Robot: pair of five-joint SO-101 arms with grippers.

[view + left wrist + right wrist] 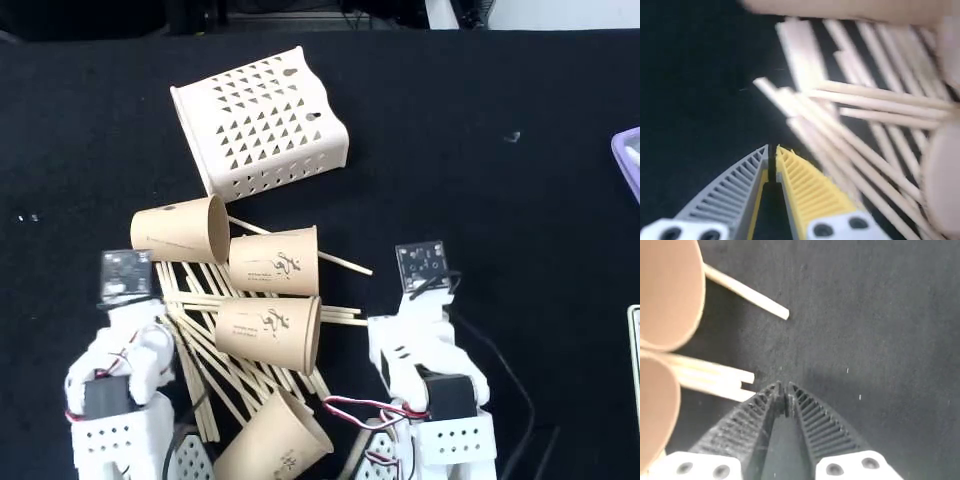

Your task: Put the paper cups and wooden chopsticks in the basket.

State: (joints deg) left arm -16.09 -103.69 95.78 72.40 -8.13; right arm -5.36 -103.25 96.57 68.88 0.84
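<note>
Four tan paper cups (268,332) lie on their sides across a fan of slim, pale wooden chopsticks (205,358) on the matte black tabletop (480,200). The cream basket (262,122), perforated with triangles, lies tipped over just behind them. The left gripper (771,150) and right gripper (785,388) have ribbed jaws pressed together, empty.

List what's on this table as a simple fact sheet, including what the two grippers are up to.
basket: on its side, on the table beyond the cups
cups: four, all tipped over, among the chopsticks
chopsticks: loose pile between the arms
left gripper: shut, empty, by the chopstick ends
right gripper: shut, empty, near chopstick tips
</note>
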